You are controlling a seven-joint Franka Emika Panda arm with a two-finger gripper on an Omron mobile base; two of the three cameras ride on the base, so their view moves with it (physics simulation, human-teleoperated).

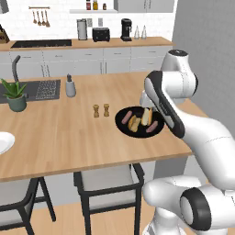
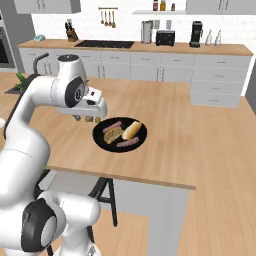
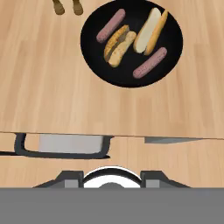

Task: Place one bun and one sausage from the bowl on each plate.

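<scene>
- Two buns and two sausages lie together in the black bowl (image 3: 131, 41), which sits on the wooden bench (image 1: 59, 133) near its front edge, close to the robot's side; that nearness suits an arm that has to reach down into it from above.
- Inside the bowl, one darker toasted bun (image 3: 118, 43) lies beside a paler bun (image 3: 149, 29), each flanked by a sausage: one sausage (image 3: 110, 25) at the far-left rim, the other sausage (image 3: 150, 62) toward the near-right rim. None is stacked on another, so each could be picked singly, I judge.
- Only part of one white plate (image 1: 3, 141) shows, at the left edge of the left base view, well apart from the bowl. Its visible part carries nothing, so the task looks to be at its very start.
- Claw (image 2: 89, 118): it hangs under the wrist just beside the bowl's left rim in the right base view, above the bench and touching nothing. Whether its tips stand spread or pressed together I cannot tell; nothing is seen pinched between them.
- Looking down along the hand, the bowl lies toward the top, with bare bench and the bench's edge nearer. The hand seems pulled back and high, likely to survey before descending.
- Twin wooden shakers (image 1: 101, 110) stand just beyond the bowl's far-left side; a reach for the far-left sausage should stay clear of them.
</scene>
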